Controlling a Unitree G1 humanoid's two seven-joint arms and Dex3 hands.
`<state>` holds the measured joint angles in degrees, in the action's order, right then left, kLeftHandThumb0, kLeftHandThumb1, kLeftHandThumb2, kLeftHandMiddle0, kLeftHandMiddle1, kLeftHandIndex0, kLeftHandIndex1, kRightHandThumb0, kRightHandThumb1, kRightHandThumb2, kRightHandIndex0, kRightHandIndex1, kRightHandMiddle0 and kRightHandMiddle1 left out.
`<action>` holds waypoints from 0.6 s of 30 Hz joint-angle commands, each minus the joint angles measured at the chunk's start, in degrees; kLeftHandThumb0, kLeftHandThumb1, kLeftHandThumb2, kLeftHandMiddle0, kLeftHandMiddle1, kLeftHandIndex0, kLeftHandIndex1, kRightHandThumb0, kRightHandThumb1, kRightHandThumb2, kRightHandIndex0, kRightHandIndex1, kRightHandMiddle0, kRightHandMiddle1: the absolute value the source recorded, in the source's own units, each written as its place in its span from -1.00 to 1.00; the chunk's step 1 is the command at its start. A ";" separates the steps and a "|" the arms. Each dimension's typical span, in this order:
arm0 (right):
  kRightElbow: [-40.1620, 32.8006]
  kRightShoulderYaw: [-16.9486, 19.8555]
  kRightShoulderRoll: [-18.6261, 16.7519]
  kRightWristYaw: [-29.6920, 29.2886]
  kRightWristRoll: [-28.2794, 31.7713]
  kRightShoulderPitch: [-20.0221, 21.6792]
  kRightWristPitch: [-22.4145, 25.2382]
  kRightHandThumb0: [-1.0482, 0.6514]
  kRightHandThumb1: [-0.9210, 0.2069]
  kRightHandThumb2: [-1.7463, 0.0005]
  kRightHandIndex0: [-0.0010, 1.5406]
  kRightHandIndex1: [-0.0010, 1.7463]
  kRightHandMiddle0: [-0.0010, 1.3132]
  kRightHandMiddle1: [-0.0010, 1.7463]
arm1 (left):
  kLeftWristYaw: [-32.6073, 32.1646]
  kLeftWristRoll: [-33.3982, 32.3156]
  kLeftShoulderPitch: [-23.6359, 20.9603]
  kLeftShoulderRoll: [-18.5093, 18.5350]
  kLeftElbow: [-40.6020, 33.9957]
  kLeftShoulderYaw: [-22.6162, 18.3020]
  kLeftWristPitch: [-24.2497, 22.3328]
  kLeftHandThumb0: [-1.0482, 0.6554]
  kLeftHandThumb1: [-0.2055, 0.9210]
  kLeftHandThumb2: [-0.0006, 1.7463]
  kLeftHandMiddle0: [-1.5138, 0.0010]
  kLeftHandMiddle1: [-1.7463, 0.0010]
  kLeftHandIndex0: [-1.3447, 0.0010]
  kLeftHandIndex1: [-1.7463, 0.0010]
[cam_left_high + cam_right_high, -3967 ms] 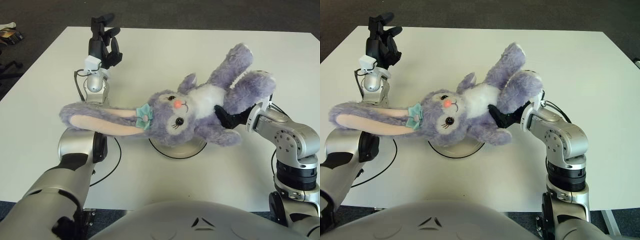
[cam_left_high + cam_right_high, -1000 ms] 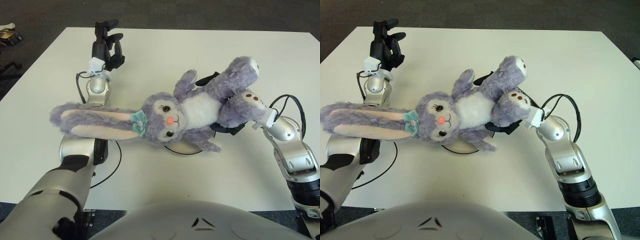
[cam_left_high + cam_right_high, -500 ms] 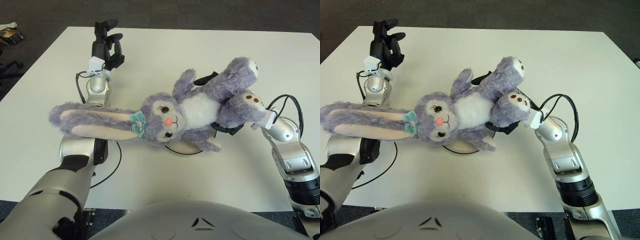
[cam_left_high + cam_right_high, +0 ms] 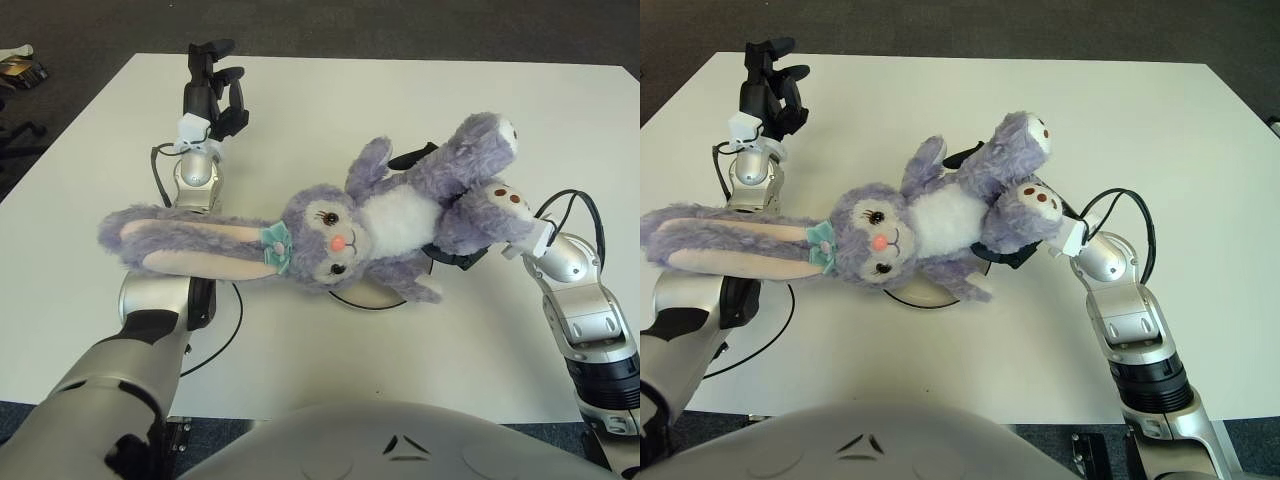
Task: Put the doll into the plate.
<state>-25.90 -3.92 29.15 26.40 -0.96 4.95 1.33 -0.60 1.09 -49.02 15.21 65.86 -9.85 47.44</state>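
So, bunny doll (image 4: 385, 225) lying over the plate (image 4: 362, 297).
Right hand (image 4: 455, 255) is spread open beneath its body; left hand (image 4: 212, 95) hovers far-left, fingers loose.

We see only a thin front arc of the round white plate (image 4: 372, 298); the purple plush rabbit doll (image 4: 395, 225) covers the rest and most of the right hand (image 4: 452, 258)

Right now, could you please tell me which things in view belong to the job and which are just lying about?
Job: purple plush bunny doll; round white plate under it; right robot hand, beneath the doll.

Lying about: left robot hand, raised at the white table's far left.
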 commanded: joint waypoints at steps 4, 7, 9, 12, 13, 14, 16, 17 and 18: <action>-0.34 0.84 0.58 -0.01 -1.49 0.36 -1.19 0.42 0.52 -0.59 -0.94 -0.69 -1.00 -0.04 | 0.64 0.16 0.46 0.35 0.22 0.33 0.06 -0.47 1.00 -0.16 0.85 -0.12 1.00 -0.39; -0.17 0.84 1.18 -1.07 -4.55 0.14 -3.54 0.20 0.49 -0.48 -0.96 -0.71 -1.00 -0.12 | 0.82 0.07 0.51 0.34 0.20 0.33 0.04 -0.46 1.00 -0.15 0.84 -0.12 1.00 -0.36; -0.27 0.92 1.95 -2.06 -7.87 -0.14 -5.88 0.09 0.47 -0.42 -0.95 -0.73 -1.00 -0.16 | 0.79 0.23 0.54 0.42 0.23 0.45 0.08 -0.46 1.00 -0.14 0.83 -0.12 1.00 -0.36; -0.32 1.15 2.69 -2.63 -10.48 -0.46 -8.00 -0.06 0.43 -0.33 -0.95 -0.76 -1.00 -0.22 | 0.78 0.36 0.59 0.49 0.26 0.58 0.13 -0.46 1.00 -0.14 0.81 -0.12 1.00 -0.37; -0.08 1.28 3.36 -2.89 -11.81 -0.55 -9.47 -0.09 0.41 -0.31 -0.94 -0.76 -1.00 -0.24 | 0.49 0.62 0.61 0.58 0.33 0.74 0.14 -0.46 1.00 -0.14 0.81 -0.12 1.00 -0.37; 0.15 1.37 3.82 -3.09 -12.82 -0.61 -10.61 -0.29 0.24 -0.19 -0.94 -0.79 -1.00 -0.32 | 0.27 0.81 0.62 0.66 0.37 0.86 0.15 -0.46 1.00 -0.14 0.79 -0.13 1.00 -0.36; 0.77 1.40 4.45 -3.46 -14.44 -0.55 -12.58 -0.52 -0.01 -0.01 -0.94 -0.83 -1.00 -0.43 | -0.28 1.26 0.63 0.79 0.43 1.12 0.20 -0.46 1.00 -0.15 0.78 -0.14 1.00 -0.36; 1.05 1.49 4.79 -3.42 -14.92 -0.54 -13.31 -0.56 -0.05 0.02 -0.94 -0.84 -1.00 -0.46 | -0.56 1.54 0.64 0.88 0.45 1.26 0.18 -0.46 1.00 -0.15 0.78 -0.14 1.00 -0.36; 1.28 1.58 5.00 -3.39 -15.25 -0.54 -13.89 -0.65 -0.17 0.10 -0.94 -0.87 -1.00 -0.53 | -0.76 1.74 0.64 0.94 0.47 1.35 0.16 -0.47 1.00 -0.15 0.78 -0.14 1.00 -0.35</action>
<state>-25.42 -3.23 32.85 23.63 -14.40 4.89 -9.72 -0.50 1.88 -48.92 15.53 65.98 -8.97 47.44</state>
